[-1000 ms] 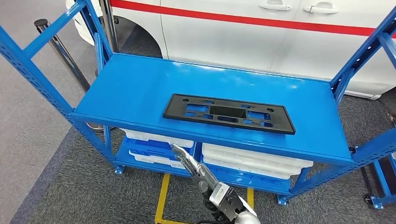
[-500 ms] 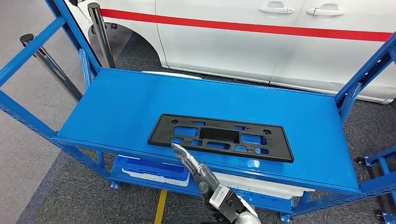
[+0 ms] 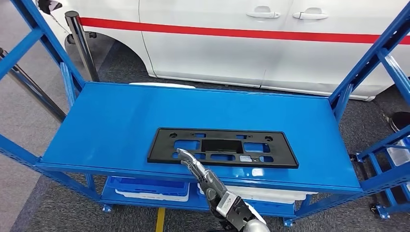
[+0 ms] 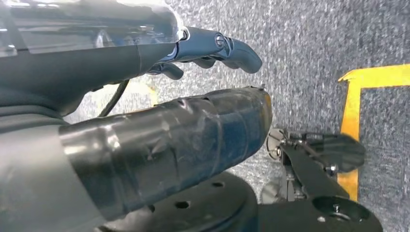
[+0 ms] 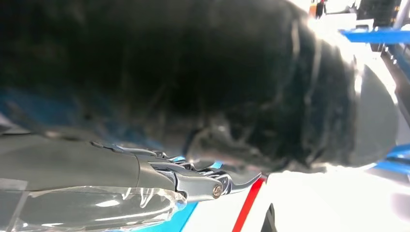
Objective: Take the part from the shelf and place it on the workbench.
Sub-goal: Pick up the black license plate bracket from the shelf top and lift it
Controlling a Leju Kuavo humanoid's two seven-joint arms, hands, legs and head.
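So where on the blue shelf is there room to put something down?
The blue shelf top is bare to the left of the black part, behind it toward the white car, and at the right end. It is tight along the front edge, where the robot hand reaches in.

My head camera looks forward and down over the blue shelf (image 3: pixel 121 121), while my left wrist camera faces the carpeted floor (image 4: pixel 309 43) closely and my right sits tight behind my thumb (image 5: pixel 193 82).
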